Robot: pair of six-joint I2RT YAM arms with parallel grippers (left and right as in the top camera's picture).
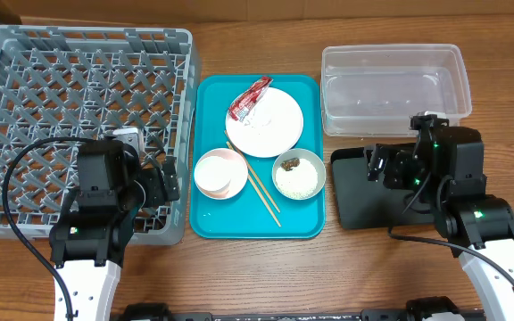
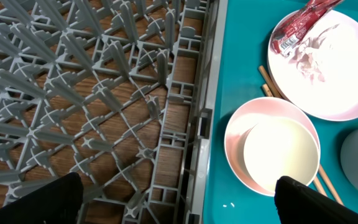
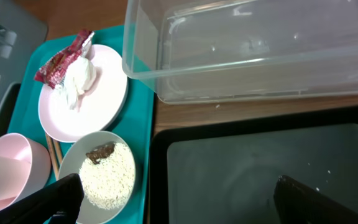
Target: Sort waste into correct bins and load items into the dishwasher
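Left gripper above the dish rack edge and right gripper above the black tray both show jaws released, grasping nothing.

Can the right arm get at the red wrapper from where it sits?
Probably yes: the wrapper lies uncovered atop the plate, and nothing tall stands between it and the open right gripper.

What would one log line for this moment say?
left jaws: open, over dish rack edge | right jaws: open, over black tray | wrapper, tissue: on plate | tub: empty
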